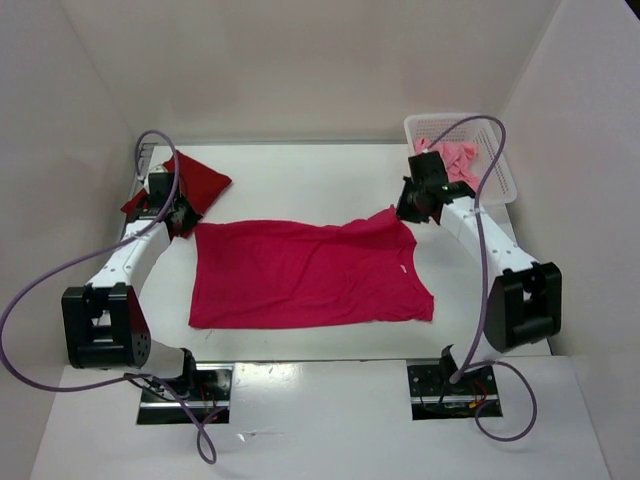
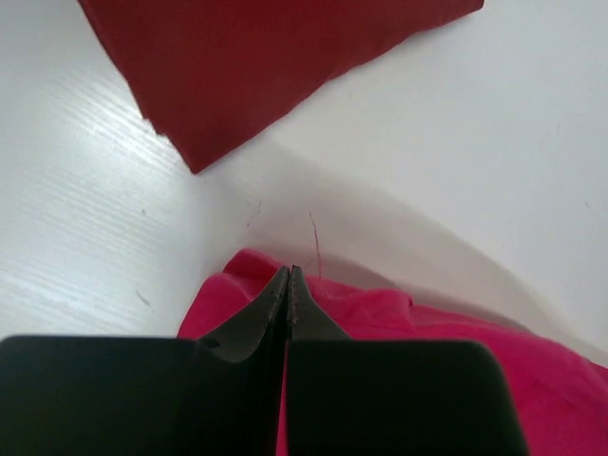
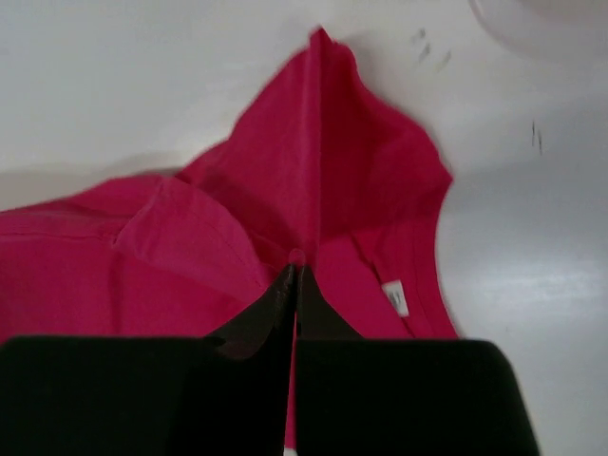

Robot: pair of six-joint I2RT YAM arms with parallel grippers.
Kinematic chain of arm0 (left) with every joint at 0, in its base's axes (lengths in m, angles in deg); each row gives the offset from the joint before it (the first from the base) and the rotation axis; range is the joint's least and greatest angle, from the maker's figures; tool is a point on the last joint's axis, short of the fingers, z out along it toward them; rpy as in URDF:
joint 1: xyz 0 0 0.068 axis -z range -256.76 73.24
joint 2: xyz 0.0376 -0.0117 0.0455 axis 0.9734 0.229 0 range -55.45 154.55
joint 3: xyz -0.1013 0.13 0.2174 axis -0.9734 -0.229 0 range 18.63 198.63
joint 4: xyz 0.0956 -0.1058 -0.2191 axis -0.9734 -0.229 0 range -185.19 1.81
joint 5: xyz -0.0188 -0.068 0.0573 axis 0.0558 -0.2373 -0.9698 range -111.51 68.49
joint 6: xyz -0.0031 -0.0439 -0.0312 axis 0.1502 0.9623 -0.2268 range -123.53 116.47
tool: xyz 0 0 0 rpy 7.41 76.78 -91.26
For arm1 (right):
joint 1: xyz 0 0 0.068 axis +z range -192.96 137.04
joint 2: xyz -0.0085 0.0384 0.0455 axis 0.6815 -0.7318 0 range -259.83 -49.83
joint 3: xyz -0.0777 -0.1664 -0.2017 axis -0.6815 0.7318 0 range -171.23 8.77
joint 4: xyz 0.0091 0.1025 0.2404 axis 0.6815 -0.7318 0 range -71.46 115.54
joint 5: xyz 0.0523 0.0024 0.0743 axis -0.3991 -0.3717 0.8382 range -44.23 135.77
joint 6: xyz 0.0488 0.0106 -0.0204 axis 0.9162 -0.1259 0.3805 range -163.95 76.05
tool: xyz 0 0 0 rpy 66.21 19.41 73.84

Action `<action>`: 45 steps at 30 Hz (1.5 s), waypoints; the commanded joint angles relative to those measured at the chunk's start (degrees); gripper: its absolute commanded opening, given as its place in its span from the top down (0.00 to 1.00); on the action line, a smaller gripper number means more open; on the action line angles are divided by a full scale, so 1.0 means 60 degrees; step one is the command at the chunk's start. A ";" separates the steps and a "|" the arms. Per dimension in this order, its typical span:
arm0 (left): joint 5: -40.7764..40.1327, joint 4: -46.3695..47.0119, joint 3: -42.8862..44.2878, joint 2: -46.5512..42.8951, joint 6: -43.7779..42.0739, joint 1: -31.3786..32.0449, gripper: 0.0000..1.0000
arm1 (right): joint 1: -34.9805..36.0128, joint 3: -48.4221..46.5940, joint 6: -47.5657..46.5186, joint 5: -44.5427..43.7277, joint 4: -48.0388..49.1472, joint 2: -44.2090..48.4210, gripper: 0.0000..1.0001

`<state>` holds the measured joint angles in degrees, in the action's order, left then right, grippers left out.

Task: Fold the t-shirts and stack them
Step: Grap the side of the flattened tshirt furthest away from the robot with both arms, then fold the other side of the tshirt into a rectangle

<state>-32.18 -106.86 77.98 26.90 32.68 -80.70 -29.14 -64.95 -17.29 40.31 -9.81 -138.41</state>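
The magenta-pink t-shirt (image 1: 300, 275) lies spread flat in the middle of the table. At its far left corner my left gripper (image 1: 183, 222) is shut on the cloth; the left wrist view shows the black jaws (image 2: 289, 275) pressed together over the shirt's edge (image 2: 427, 332). My right gripper (image 1: 408, 212) is shut on the far right corner, pinching a raised fold (image 3: 323, 171) at its tips (image 3: 295, 271), beside the white neck label (image 3: 396, 296). A folded dark red t-shirt (image 1: 195, 180) (image 2: 256, 66) lies at the back left. The salmon pink t-shirt (image 1: 455, 158) sits crumpled in the basket.
A white mesh basket (image 1: 450, 118) stands at the back right corner, just behind my right arm. White walls enclose the table on three sides. Purple cables loop from both arms down to their bases at the near edge.
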 commanded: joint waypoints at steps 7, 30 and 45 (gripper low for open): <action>0.1381 -0.1033 -0.0867 -0.0643 0.0177 -0.1025 1.00 | 0.0025 0.1504 0.0201 -0.0175 -0.2205 0.2647 0.98; 0.1910 -0.2996 -0.0620 -0.2503 0.0865 -0.1526 0.88 | 0.0933 0.1079 0.0789 -0.0746 -0.4891 0.3558 0.77; 0.2732 0.0665 -0.2391 -0.1510 0.1641 0.0980 0.82 | 0.2734 0.1505 0.1021 0.0322 0.0281 -0.0555 0.65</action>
<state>-16.07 -109.81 63.89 16.37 40.52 -75.55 -14.62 -55.29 -11.41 42.24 -15.49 -137.88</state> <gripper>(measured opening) 0.176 0.336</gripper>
